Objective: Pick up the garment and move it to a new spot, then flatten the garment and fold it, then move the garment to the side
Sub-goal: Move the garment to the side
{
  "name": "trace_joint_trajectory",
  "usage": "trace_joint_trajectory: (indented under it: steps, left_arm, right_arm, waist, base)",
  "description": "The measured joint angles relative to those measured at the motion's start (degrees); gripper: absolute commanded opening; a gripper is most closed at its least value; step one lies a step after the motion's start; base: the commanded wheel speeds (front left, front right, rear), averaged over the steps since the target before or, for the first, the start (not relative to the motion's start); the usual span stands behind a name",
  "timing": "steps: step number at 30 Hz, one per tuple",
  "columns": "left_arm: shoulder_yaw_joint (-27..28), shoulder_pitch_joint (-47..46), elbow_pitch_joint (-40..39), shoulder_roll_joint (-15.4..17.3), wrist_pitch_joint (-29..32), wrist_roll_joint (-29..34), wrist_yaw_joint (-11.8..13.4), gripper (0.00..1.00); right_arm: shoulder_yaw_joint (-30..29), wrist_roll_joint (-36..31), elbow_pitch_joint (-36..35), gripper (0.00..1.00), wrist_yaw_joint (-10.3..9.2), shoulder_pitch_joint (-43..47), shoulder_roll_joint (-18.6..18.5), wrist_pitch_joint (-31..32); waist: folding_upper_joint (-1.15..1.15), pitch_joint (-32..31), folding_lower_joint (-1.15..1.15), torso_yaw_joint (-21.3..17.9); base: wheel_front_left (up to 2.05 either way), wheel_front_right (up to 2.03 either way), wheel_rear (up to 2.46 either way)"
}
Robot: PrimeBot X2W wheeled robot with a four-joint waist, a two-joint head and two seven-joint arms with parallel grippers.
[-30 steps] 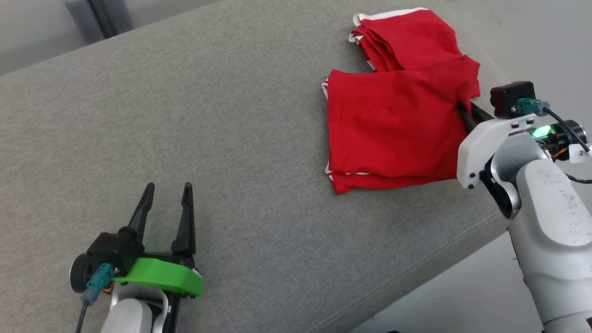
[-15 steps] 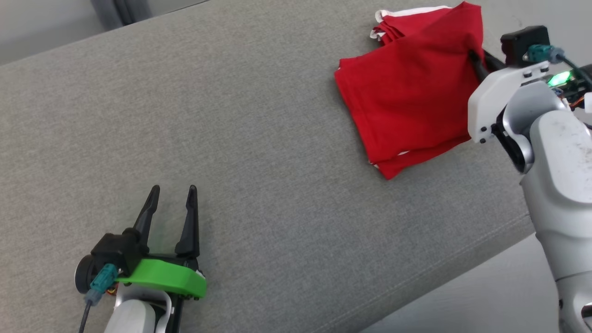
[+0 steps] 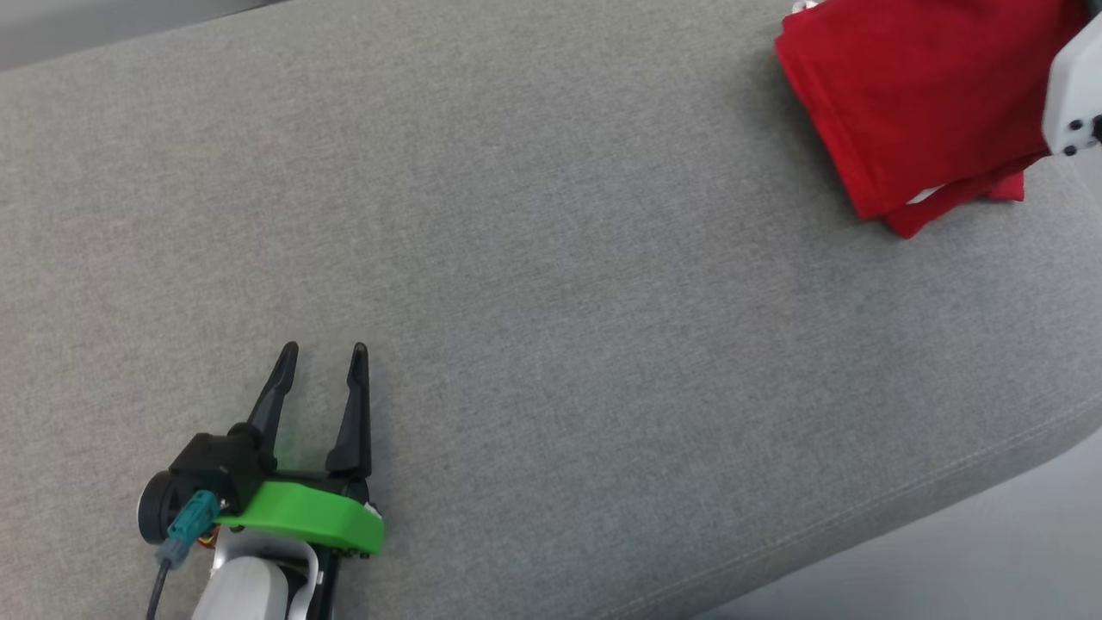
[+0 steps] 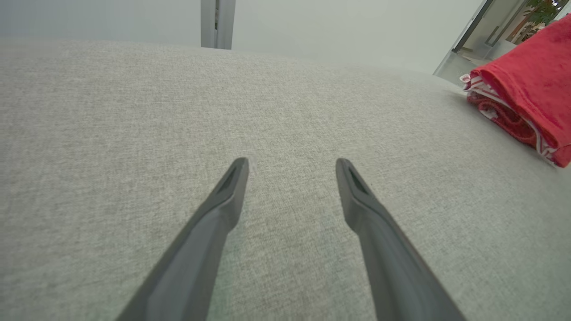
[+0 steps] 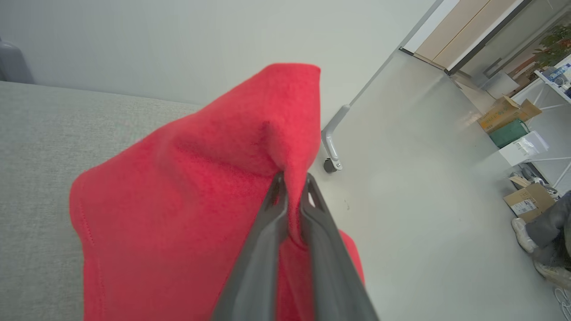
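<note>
Two tools are ours. Our right tool (image 5: 292, 178) is clamped on a pinched ridge of the red garment (image 5: 178, 200), fingers nearly together with cloth between them. Below that pinch the folded garment spreads in layers at the right end of the grey fabric surface (image 3: 551, 258), with white trim showing along its edges. Our left tool (image 3: 323, 349) has its fingers spread and holds nothing. It sits low over the surface, well apart from the garment.
</note>
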Motion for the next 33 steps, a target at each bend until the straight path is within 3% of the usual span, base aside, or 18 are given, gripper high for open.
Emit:
trace_joint_trajectory:
  steps: [8, 9, 10, 11, 19, 33]
  left_arm:
    - [-0.24, -1.13, -0.37, 0.68, 0.0, 0.34, 0.0, 1.0]
    - [-0.26, -1.15, -0.44, 0.79, 0.0, 0.34, 0.0, 1.0]
    - [-0.24, -1.19, -0.52, 0.89, 0.0, 0.35, 0.0, 1.0]
    - [-0.27, -1.29, -0.65, 0.93, 0.0, 0.36, 0.0, 1.0]
    - [-0.18, -1.76, -0.86, 1.18, -0.1, 0.43, -0.01, 1.0]
    - [0.97, -2.04, -3.86, -0.4, -0.09, -0.79, -0.08, 1.0]
  right_arm:
    - [-10.5, -3.04, 5.86, 0.0, 0.0, 1.54, -0.97, -2.72]
    - [-11.96, -3.61, 6.47, 0.18, 0.0, 1.83, -1.02, -3.43]
    - [-13.45, -4.54, 7.16, 0.27, 0.0, 2.08, -1.09, -4.19]
    - [-14.95, -5.66, 7.43, 1.0, 0.0, 2.33, -1.08, -5.63]
    - [-18.97, -10.4, 9.42, 1.0, 0.0, 2.53, 2.04, -12.23]
    - [-13.91, -9.69, 9.4, 1.0, 0.0, 1.19, 7.56, -22.63]
  waist:
    - [0.0, 3.09, 0.0, 2.37]
    - [0.0, 3.41, 0.0, 2.62]
    - [0.0, 3.78, 0.0, 2.9]
    - [0.0, 4.13, 0.0, 3.17]
    - [0.0, 5.15, 0.0, 4.36]
    - [0.0, 0.0, 0.0, 5.43]
  base:
    - [0.0, 0.0, 0.0]
    - [0.0, 0.0, 0.0]
    - [0.0, 0.0, 0.0]
    - [0.0, 0.0, 0.0]
    - [0.0, 0.0, 0.0]
    - [0.0, 0.0, 0.0]
